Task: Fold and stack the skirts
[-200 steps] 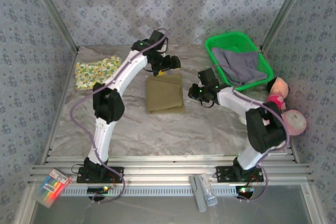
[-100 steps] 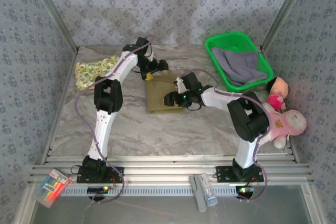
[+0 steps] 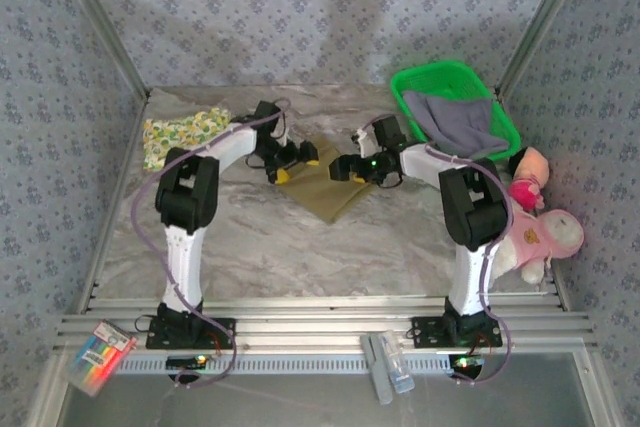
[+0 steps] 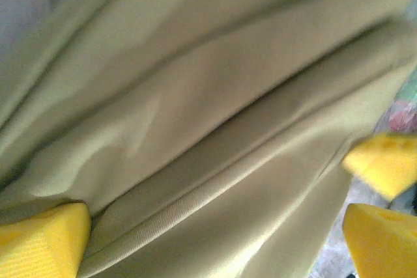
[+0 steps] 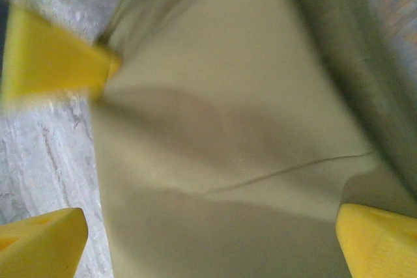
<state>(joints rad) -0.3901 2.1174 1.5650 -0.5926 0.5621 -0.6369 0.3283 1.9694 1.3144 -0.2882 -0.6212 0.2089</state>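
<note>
The olive skirt lies in the middle of the table. It is folded but turned like a diamond, and its far part is a little ruffled. The left gripper is at its far left edge and the right gripper at its far right edge. Both stand wide and neither holds anything. In the wrist views the left fingers and the right fingers are far apart, with olive cloth between them and not pinched.

The fruit skirt lies flat at the far left, well apart. The grey skirt lies in the basket at the far right.

I think the main danger is the low fingertips: a rising arm may catch a layer and pull the fold open. The layers look loose in the left wrist view, so a pinch could take the top layer alone. The two grippers are near each other and could collide. The grey skirt may catch on the basket rim when it is lifted.

I can read no brand. The print on the coloured pack at the near left and the mark on the pink toy are too small to read.
</note>
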